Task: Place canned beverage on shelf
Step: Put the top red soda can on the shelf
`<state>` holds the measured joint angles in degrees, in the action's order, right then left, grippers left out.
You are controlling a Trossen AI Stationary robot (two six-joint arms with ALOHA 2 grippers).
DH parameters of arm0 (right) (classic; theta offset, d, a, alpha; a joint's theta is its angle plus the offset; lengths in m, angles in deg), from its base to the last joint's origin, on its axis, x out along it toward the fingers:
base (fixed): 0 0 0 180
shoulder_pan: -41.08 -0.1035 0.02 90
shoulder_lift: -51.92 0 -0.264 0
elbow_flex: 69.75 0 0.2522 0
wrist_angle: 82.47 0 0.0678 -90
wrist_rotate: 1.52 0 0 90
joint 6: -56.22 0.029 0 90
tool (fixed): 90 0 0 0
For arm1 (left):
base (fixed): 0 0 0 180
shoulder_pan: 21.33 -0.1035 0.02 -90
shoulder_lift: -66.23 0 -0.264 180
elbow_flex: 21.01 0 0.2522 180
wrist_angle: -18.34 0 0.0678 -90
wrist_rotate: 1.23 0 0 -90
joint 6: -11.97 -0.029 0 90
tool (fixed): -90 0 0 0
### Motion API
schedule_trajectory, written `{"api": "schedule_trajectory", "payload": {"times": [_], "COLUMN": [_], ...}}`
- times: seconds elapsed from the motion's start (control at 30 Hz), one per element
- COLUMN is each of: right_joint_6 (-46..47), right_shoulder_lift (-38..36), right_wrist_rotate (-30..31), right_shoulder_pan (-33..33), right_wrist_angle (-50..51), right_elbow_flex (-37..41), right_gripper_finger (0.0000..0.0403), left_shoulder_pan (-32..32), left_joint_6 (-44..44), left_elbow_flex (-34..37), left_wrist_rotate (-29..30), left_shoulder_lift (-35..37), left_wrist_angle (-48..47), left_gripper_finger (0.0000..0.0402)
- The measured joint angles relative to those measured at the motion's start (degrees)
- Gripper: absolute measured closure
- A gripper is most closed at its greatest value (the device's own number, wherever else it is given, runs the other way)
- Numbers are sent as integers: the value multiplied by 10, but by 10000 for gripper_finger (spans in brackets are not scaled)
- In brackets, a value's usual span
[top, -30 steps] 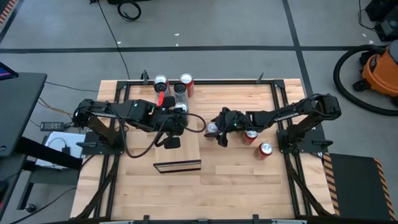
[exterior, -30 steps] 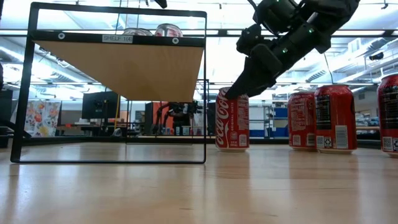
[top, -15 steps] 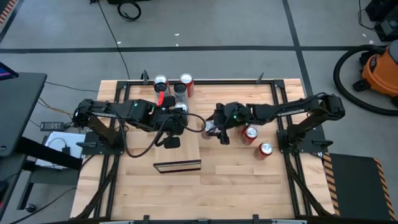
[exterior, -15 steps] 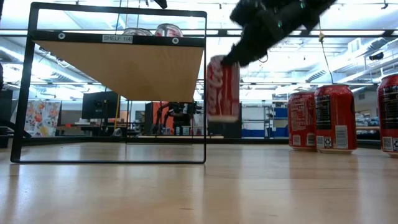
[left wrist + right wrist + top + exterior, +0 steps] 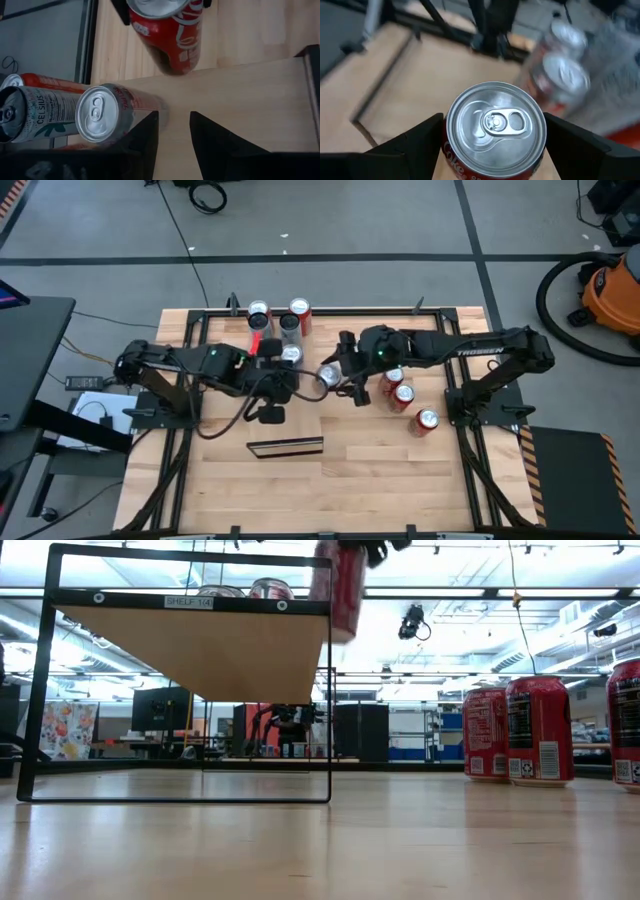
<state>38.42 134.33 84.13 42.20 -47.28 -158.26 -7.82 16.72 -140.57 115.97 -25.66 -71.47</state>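
The right gripper (image 5: 334, 374) pinches a red Coca-Cola can (image 5: 329, 374) from both sides, its two dark fingers (image 5: 415, 137) pressed against the can's wall just below the silver lid. The can hangs in the air, well clear of the tabletop (image 5: 380, 470), at the right-hand end of the shelf (image 5: 200, 645); in the low view its lower part (image 5: 338, 590) shows beside the shelf's black frame post, roughly level with the pale wood slab. From the left wrist view the same can (image 5: 167, 35) appears above the slab's far edge, though whether it is over the board or just outside it is hard to judge. The left gripper (image 5: 172, 130) hovers over the shelf with its fingers a little apart and holding nothing, near a silver-topped can (image 5: 107, 112) already standing on the board. Further cans (image 5: 275, 315) stand on the shelf's far end, and three red cans (image 5: 405, 395) wait on the table beneath the right arm.
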Motion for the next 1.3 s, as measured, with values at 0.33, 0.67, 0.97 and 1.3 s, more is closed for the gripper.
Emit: {"api": "schedule_trajectory", "payload": {"times": [0.33, 0.67, 0.97, 1.3], "right_joint_6": [2, 17, 17, 7], "right_shoulder_lift": [62, 105, 122, 125], "right_wrist_rotate": [-58, -55, -43, -42], "right_shoulder_pan": [-7, -1, 0, 3], "right_wrist_angle": [-107, -105, -105, -131], "right_elbow_flex": [-3, -48, -49, -50], "right_gripper_finger": [82, 79, 70, 52], "left_shoulder_pan": [16, 16, 16, 16], "left_joint_6": [17, 22, 30, 32], "left_elbow_flex": [0, 0, 0, 0], "left_wrist_rotate": [32, 32, 31, 31], "left_shoulder_lift": [37, 43, 41, 41], "left_wrist_angle": [24, 35, 35, 35], "left_gripper_finger": [281, 281, 281, 281]}}
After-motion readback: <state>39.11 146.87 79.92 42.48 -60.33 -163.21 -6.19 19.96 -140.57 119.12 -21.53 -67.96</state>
